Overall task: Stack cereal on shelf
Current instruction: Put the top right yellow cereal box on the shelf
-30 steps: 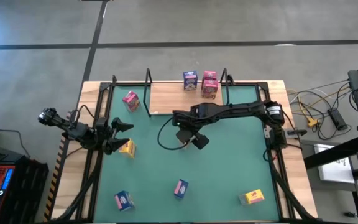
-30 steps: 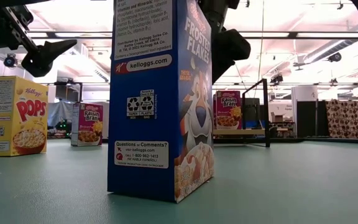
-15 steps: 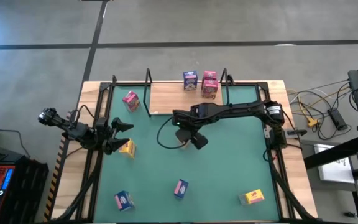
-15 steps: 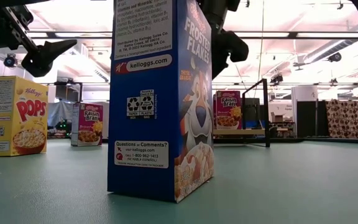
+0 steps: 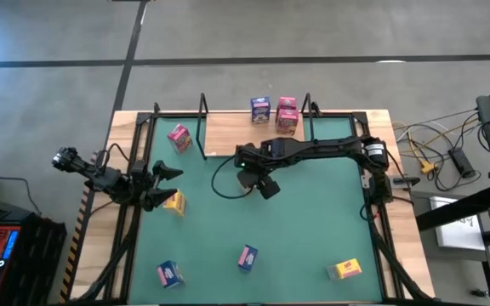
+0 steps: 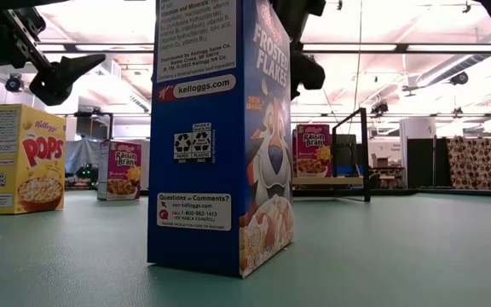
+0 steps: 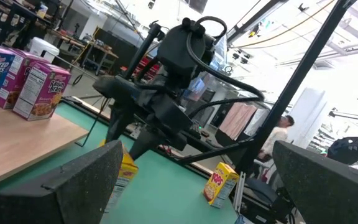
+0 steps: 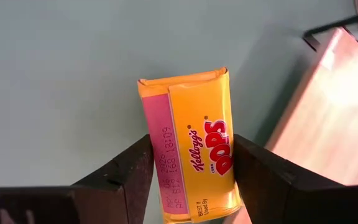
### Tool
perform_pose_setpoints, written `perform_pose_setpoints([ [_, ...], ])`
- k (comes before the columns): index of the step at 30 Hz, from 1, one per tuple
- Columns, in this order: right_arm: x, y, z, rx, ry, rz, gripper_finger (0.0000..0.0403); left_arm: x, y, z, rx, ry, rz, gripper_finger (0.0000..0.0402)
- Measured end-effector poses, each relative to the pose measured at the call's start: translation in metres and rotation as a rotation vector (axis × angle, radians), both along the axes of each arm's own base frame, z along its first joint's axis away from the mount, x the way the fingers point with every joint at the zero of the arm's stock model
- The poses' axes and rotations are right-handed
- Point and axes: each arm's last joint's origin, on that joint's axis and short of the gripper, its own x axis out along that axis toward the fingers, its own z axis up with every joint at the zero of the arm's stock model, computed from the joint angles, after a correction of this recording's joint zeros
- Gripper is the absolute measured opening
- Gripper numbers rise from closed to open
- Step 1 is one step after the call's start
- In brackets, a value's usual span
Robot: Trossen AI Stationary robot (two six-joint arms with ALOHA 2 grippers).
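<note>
My right gripper (image 5: 256,184) hangs over the middle of the green mat, shut on a yellow Pops cereal box (image 8: 191,143); in the high view the gripper hides that box. The light-wood shelf (image 5: 236,136) lies along the far edge and carries a blue box (image 5: 260,109) and two pink boxes (image 5: 287,116). Another pink box (image 5: 179,136) stands by the shelf's left end. My left gripper (image 5: 167,187) waits open at the table's left, above a second yellow box (image 5: 174,202). My right gripper pinches the yellow box between its two fingers (image 8: 126,171), which press on the two long sides (image 8: 157,180) of its narrow date-stamped face. The fingers slant down from above and from the table's right. Whether the box rests on the mat, I cannot tell.
Near the front edge stand a blue box (image 5: 170,273), another blue box (image 5: 247,257) that fills the low view (image 6: 220,136), and a yellow box (image 5: 347,269). Black uprights (image 5: 203,127) frame the shelf. Cables lie beyond the table's right edge.
My right gripper has narrowed its fingers onto the yellow box and its wrist has turned a little, drawing slightly toward the far-left. The pale box top that showed between the fingers from above is now covered. My left arm has kept still.
</note>
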Motion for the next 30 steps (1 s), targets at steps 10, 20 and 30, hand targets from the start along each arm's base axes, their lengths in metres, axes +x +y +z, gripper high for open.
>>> perform_pose_setpoints([
  [10,-0.004,-0.005,0.009,-0.03,-0.024,-0.032,0.0192,0.0,0.0,0.0,0.0,0.0,0.0,0.0398],
  [20,-0.002,-0.017,0.037,-0.068,-0.216,-0.017,0.0192,0.0,0.0,0.0,0.0,0.0,0.0,0.0398],
  [30,-0.005,-0.059,0.047,-0.074,-0.306,-0.13,0.0192,0.0,0.0,0.0,0.0,0.0,0.0,0.0398],
])
